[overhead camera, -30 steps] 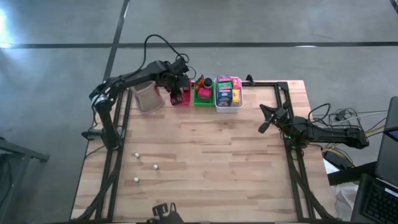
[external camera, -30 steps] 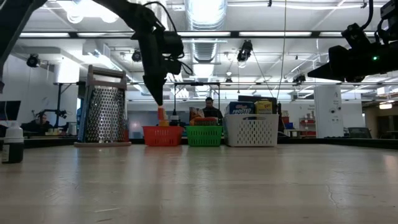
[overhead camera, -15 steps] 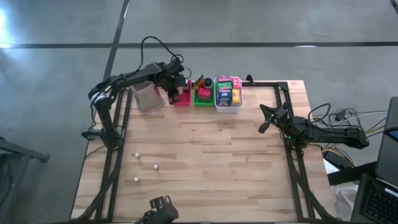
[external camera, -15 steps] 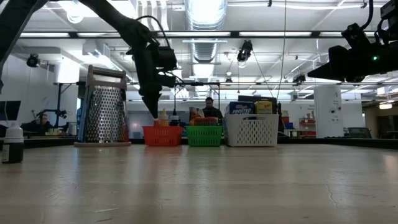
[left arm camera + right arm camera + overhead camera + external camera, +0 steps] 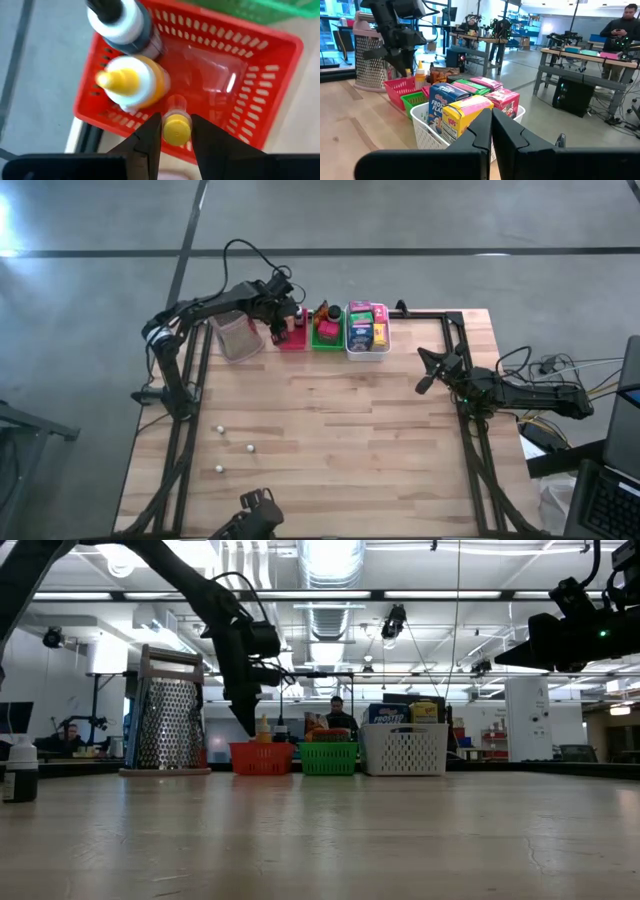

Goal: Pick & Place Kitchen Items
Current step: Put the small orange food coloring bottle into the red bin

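Worktop (image 5: pixel 330 430) planks lie bare in the near half except for three tiny pale bottles (image 5: pixel 246 447) scattered toward the left side, well apart from both arms. At the right edge the right end effector (image 5: pixel 424 383) waits with its arm stretched along the frame, fingers pressed together and holding nothing; its wrist camera looks across at the trays.

Farther back, the left arm reaches from its base at the left edge, elbow raised, out to the row of trays at the far edge. Its left end effector (image 5: pixel 170 131) points down over the near wall of the red tray (image 5: pixel 280 75), fingers narrowly parted and clamped on a small clear bottle with a yellow cap (image 5: pixel 177 129). This bottle hangs with its body below the tray's rim, beside a yellow squeeze bottle (image 5: pixel 131 86) and a dark bottle with a white collar (image 5: pixel 125 25) that stand inside the tray.

Compared with a second ago, the left end effector has drawn back toward the metal grater (image 5: pixel 236 335) and sits a little lower; the right arm has not moved.

Next along the far edge stand the green tray (image 5: pixel 326 332) and the white tray (image 5: pixel 366 348), the latter packed with pink, blue, green and yellow packets (image 5: pixel 465 112). Beyond the worktop, a person (image 5: pixel 622 27) stands among benches.
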`<state>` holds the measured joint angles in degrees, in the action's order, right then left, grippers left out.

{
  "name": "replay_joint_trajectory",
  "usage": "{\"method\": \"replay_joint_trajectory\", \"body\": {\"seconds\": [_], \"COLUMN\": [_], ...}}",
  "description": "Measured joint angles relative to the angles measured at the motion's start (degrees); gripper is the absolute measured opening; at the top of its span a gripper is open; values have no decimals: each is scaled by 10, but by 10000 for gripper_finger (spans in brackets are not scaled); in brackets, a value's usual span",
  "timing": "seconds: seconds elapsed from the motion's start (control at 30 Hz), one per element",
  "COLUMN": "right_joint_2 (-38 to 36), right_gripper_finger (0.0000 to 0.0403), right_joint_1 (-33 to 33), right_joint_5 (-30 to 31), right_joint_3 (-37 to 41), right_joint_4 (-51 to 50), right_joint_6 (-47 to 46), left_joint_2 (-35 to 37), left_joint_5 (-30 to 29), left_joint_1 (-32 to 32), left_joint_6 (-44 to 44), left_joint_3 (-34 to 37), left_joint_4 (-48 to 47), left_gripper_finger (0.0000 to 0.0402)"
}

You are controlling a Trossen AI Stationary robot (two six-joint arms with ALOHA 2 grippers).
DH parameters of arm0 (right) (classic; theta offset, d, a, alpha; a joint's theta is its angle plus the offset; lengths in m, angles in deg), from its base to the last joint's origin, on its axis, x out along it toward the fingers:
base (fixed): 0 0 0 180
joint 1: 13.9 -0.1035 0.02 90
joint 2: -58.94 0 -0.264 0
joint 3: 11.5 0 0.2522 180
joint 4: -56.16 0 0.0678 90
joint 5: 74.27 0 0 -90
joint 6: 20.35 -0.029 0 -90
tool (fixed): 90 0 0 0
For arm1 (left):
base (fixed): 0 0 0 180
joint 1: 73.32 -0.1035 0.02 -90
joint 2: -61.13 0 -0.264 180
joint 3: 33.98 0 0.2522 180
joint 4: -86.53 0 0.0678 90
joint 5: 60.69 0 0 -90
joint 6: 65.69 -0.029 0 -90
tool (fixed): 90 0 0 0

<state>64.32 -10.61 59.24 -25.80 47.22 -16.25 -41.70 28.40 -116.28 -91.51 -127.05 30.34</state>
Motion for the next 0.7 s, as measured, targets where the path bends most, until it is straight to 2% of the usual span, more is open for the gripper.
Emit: {"method": "replay_joint_trajectory", "body": {"seconds": [0.7], "right_joint_2": [0], "right_gripper_finger": [8], "right_joint_1": [0], "right_joint_5": [0], "right_joint_3": [0], "right_joint_4": [0], "right_joint_6": [0], "left_joint_2": [-1], "left_joint_5": [1], "left_joint_1": [-20], "left_joint_6": [-29], "left_joint_3": [43], "left_joint_4": [58], "left_gripper_finger": [101]}}
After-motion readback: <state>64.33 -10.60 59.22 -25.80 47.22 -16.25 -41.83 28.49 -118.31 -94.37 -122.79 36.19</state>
